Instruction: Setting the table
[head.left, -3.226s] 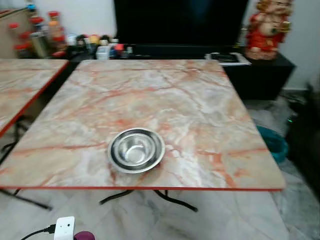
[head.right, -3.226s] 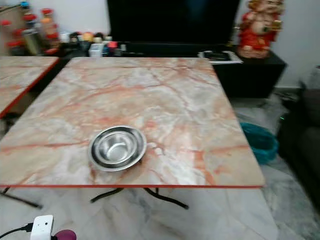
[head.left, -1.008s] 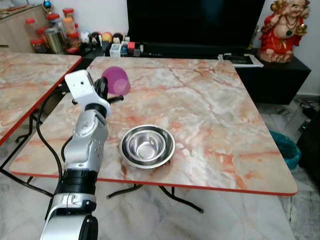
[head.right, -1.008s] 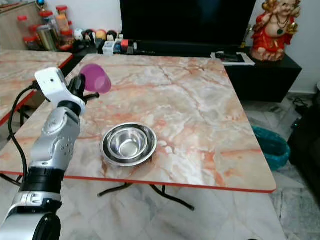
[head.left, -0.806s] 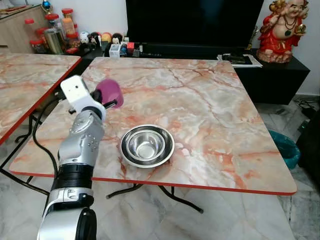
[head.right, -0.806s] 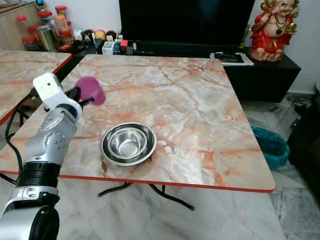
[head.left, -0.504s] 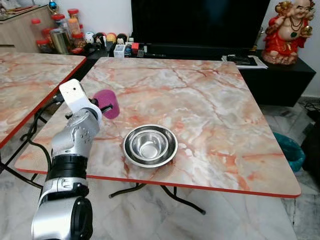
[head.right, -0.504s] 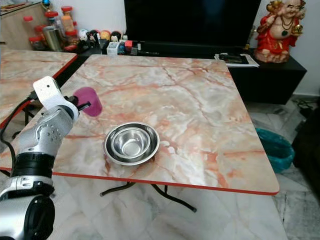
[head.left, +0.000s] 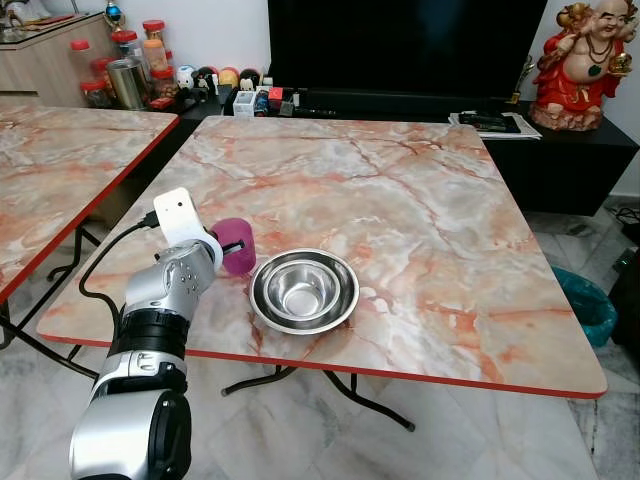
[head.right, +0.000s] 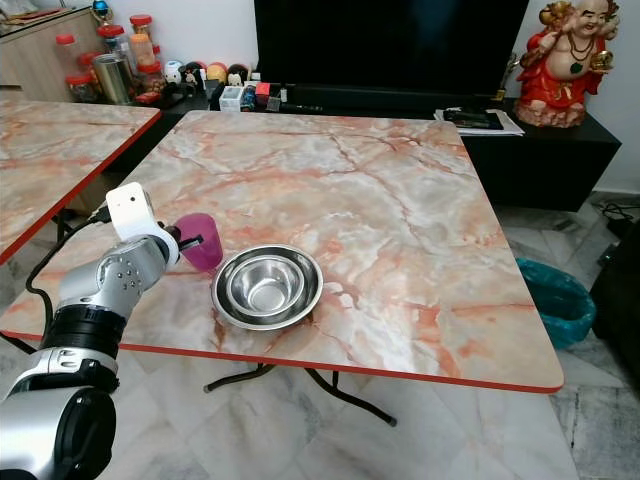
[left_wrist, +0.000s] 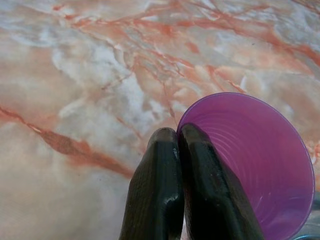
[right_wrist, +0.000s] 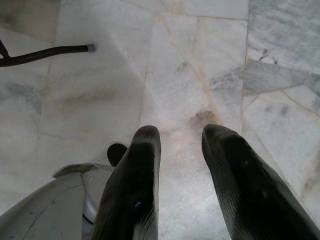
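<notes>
Held beside the steel bowl (head.left: 304, 291), purple cup (head.left: 238, 246) hovers above marble table (head.left: 400, 190).

Above the table (head.left: 420, 200), the cup (head.left: 236, 246) hangs just left of the bowl (head.left: 304, 290).

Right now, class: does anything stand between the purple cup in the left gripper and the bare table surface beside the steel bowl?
Nothing visible does. The left gripper pinches the purple cup by its rim just left of the steel bowl, with bare marble table around it.
</notes>
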